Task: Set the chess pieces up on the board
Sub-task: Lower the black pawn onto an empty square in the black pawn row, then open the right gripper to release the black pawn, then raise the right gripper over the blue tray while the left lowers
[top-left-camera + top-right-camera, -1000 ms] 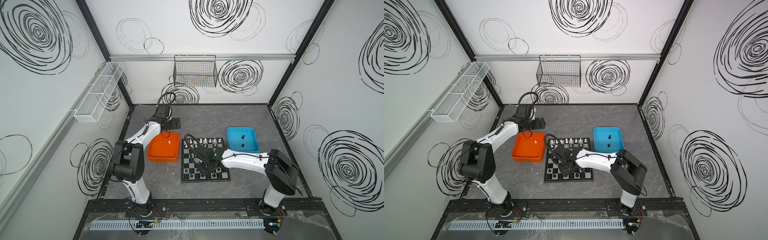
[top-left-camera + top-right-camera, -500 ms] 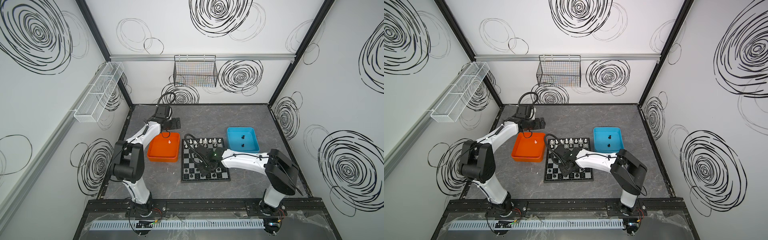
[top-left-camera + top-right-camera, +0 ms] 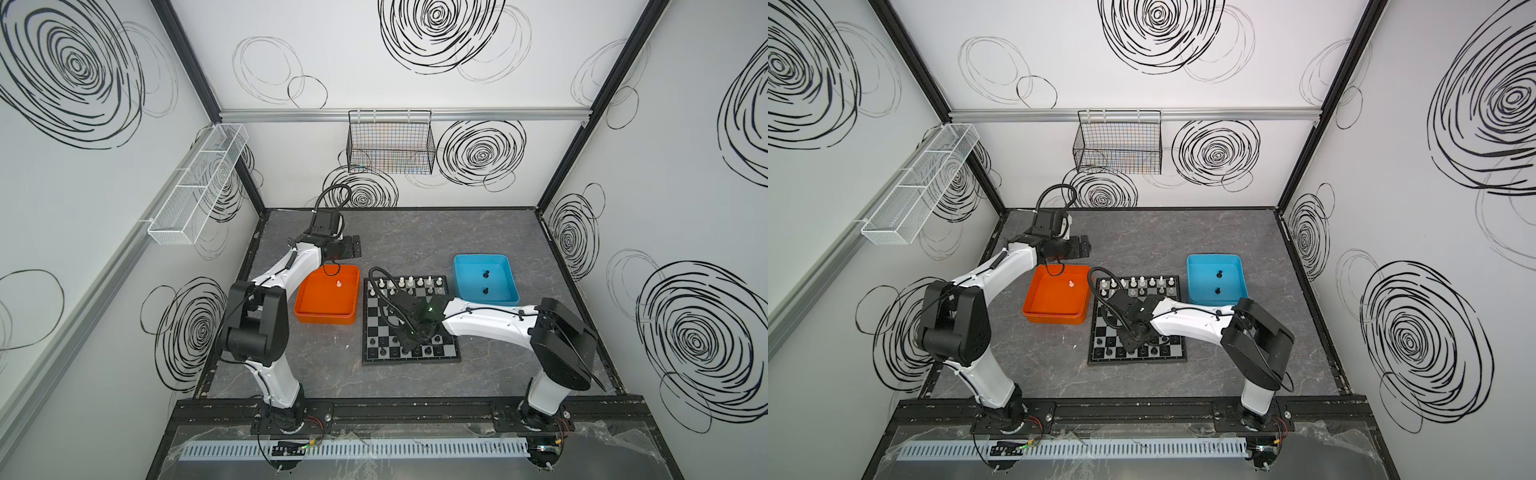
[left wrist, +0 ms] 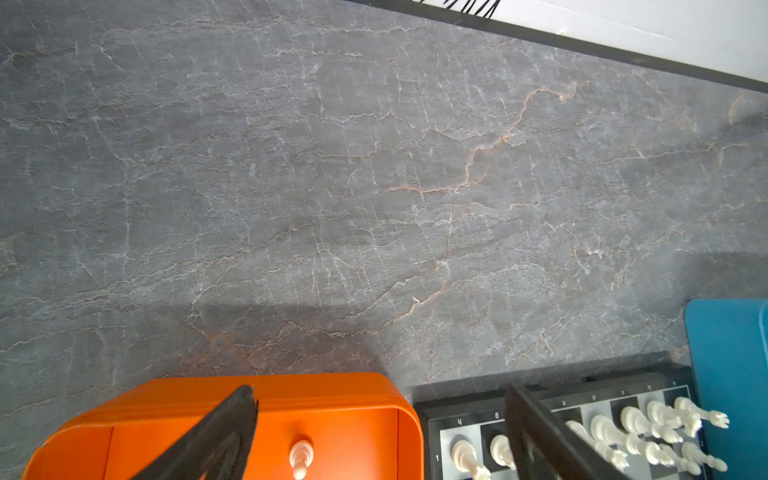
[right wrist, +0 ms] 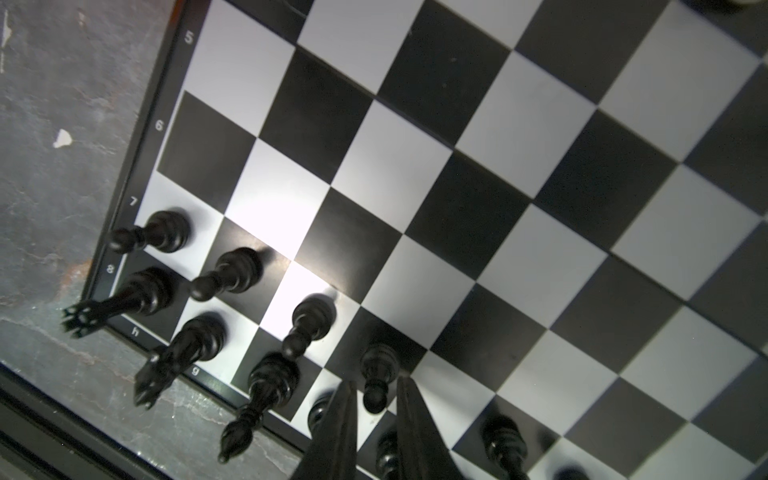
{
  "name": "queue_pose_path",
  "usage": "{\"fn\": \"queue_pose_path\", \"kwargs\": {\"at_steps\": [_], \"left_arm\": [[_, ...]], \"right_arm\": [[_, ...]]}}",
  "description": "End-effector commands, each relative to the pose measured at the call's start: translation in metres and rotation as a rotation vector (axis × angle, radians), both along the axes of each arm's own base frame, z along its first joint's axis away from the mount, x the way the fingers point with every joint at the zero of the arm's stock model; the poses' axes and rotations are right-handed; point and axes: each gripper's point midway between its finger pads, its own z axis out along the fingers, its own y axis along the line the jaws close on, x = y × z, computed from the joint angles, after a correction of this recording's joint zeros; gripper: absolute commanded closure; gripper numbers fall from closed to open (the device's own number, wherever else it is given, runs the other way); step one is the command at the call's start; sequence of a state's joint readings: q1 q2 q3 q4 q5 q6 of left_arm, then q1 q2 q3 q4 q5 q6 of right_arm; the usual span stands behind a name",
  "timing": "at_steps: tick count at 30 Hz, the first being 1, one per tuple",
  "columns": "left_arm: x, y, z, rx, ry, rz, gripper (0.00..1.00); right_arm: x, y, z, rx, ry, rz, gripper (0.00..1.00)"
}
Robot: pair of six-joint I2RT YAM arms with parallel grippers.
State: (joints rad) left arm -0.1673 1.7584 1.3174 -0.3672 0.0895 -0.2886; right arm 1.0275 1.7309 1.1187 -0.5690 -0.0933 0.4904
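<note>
The right gripper (image 5: 376, 380), a little apart around a black pawn (image 5: 379, 365) set on the board (image 5: 519, 199), needed to lift straight up next; the left gripper (image 4: 380, 388) gaped wide.

On the black border of the board (image 5: 160, 124) I read white row numbers 5, 6, 7, 8 and column letters h, g; my left wrist view shows 1.

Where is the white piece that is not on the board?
In both top views the white piece is in the orange tray, left of the board, near the tray's far wall.
</note>
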Motion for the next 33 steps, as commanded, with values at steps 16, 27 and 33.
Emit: {"fn": "queue_pose_path", "kwargs": {"at_steps": [16,27,33], "left_arm": [[0.005,0.002,-0.001,-0.007,-0.008,0.012,0.04],[0.005,0.005,-0.002,0.01,-0.011,0.031,0.04],[-0.004,0.023,-0.008,0.065,0.061,0.123,0.04]], "right_arm": [[0.028,0.003,0.033,0.024,-0.094,-0.03,0.77],[0.099,-0.035,0.083,0.105,-0.231,-0.172,0.73],[0.15,-0.085,0.119,0.169,-0.342,-0.301,0.63]]}}
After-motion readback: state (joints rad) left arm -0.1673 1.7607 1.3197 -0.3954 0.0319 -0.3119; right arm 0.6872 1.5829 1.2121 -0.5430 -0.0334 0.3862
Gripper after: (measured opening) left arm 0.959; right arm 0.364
